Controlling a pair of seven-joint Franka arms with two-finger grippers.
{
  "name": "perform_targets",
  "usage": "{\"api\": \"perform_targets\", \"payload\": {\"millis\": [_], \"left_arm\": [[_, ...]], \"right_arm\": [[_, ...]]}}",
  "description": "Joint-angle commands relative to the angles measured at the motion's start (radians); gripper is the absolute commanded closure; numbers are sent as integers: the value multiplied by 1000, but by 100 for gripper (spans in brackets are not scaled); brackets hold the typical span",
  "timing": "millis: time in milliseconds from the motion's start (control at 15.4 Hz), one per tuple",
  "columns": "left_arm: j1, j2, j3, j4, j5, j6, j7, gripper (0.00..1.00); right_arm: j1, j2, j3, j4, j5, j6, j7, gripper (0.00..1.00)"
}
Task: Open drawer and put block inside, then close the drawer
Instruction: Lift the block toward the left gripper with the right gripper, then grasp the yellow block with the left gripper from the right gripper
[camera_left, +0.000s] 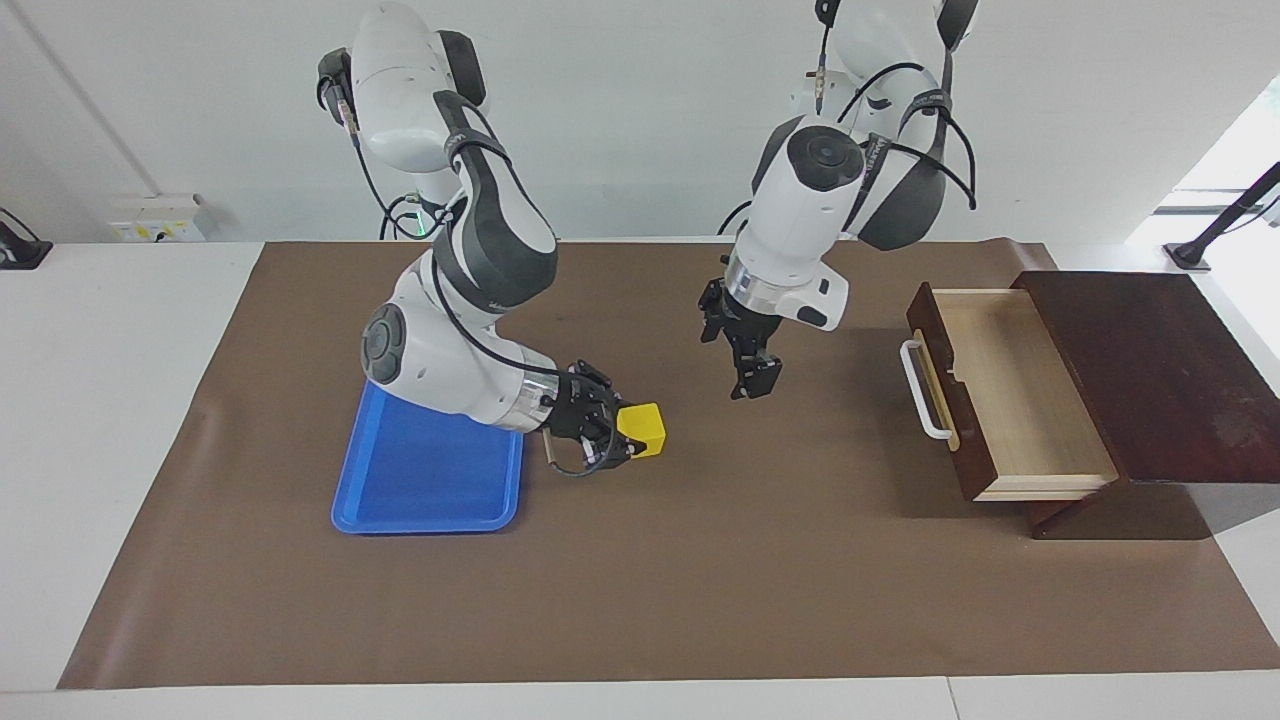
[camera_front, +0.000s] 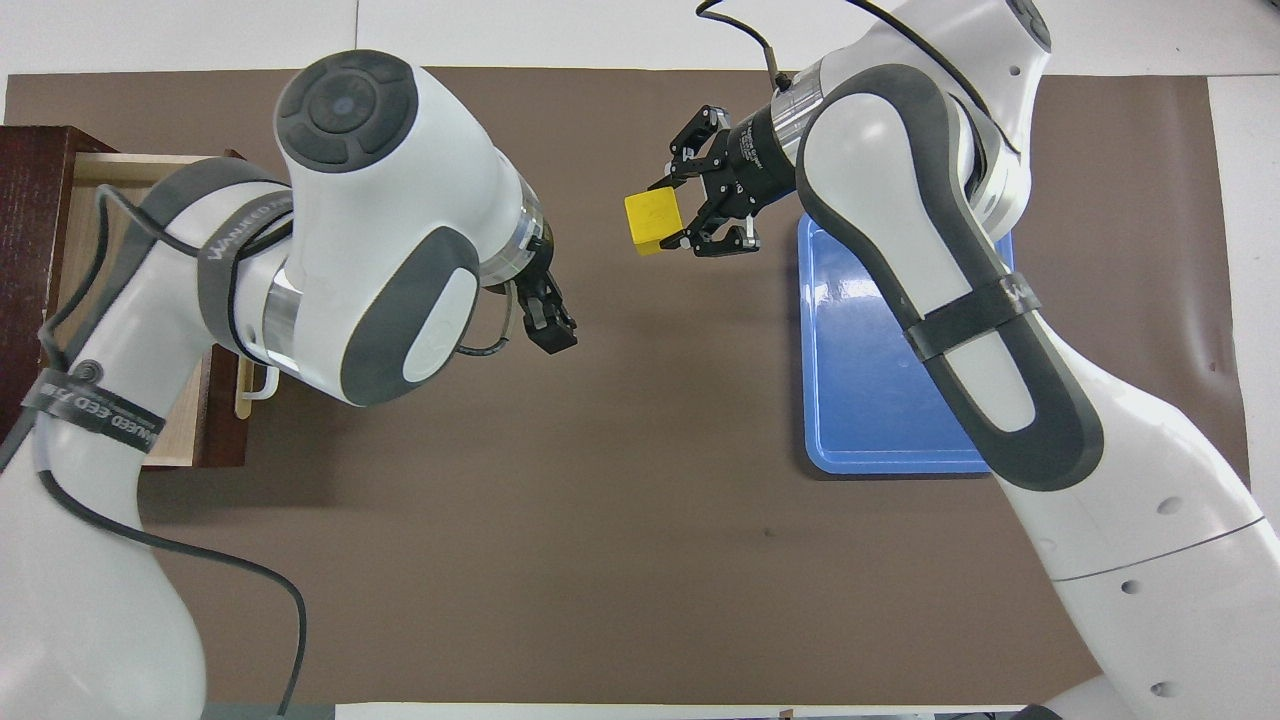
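**Block held in the air, drawer open**

The right gripper (camera_left: 622, 440) is clamped on the block (camera_left: 643, 429), which is held over the brown mat (camera_left: 700, 560), just beside the blue tray (camera_left: 420, 480) at its 3 o'clock in the facing view. The left gripper (camera_left: 755, 380) is seen over the mat; its fingers cannot be told. The drawer (camera_left: 1010, 390) stands open; in the overhead view it is mostly hidden by the left arm.

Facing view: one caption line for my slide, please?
Right gripper carries small yellow cube toward open wooden drawer.
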Motion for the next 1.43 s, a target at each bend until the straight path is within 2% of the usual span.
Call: {"api": "perform_targets", "payload": {"millis": [0,195,389,1363], "left_arm": [[-58,76,14,51,41,53,-39,0],[-57,134,16,129,42,47,-39,0],[-49,160,19,149,47,70,-37,0],[-68,160,21,141,65,148,-36,0]], "right_arm": [[24,-36,-4,-57,24,45,35,100],[36,-48,-3,-65,24,45,37,100],[35,-64,-3,-80,24,45,26,100],[26,-65,-3,-80,36,42,17,100]]}}
